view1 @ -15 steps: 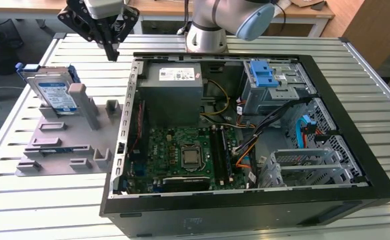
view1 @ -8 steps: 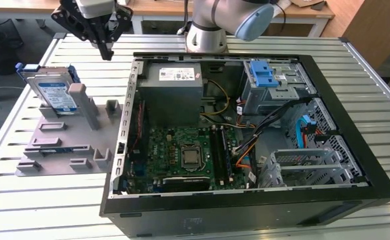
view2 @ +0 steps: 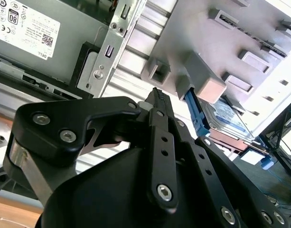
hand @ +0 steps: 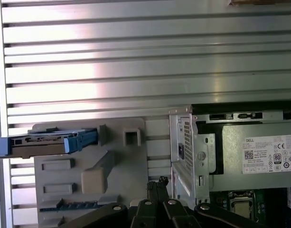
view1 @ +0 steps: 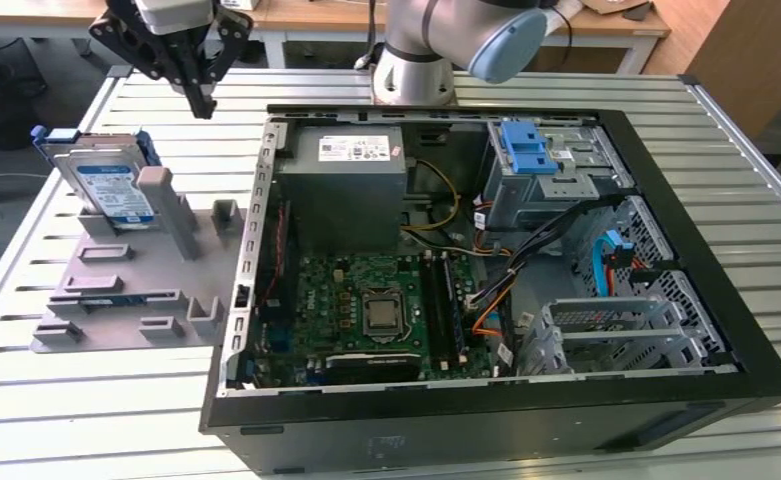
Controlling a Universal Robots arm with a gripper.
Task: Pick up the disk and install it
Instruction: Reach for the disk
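Observation:
The disk (view1: 107, 185) is a silver drive with a blue-and-white label and blue rails. It stands on edge, leaning in a grey holder (view1: 123, 300) on the table at the exterior view's left. It appears edge-on as the disk (hand: 45, 142) in the first wrist view, and the disk (view2: 226, 114) sits behind a grey block in the second wrist view. My gripper (view1: 202, 103) hangs in the air beyond the disk, toward the exterior view's right of it, apart from it. Its black fingertips (view2: 157, 95) meet with nothing between them, as do the fingertips (hand: 157, 183).
An open black computer case (view1: 497, 400) lies beside the holder, with its grey power supply (view1: 350, 180), motherboard (view1: 377, 310) and a drive cage carrying a blue latch (view1: 524, 150). An empty metal bay (view1: 617, 330) sits at the case's near right. The slatted table (view1: 43, 400) runs all around.

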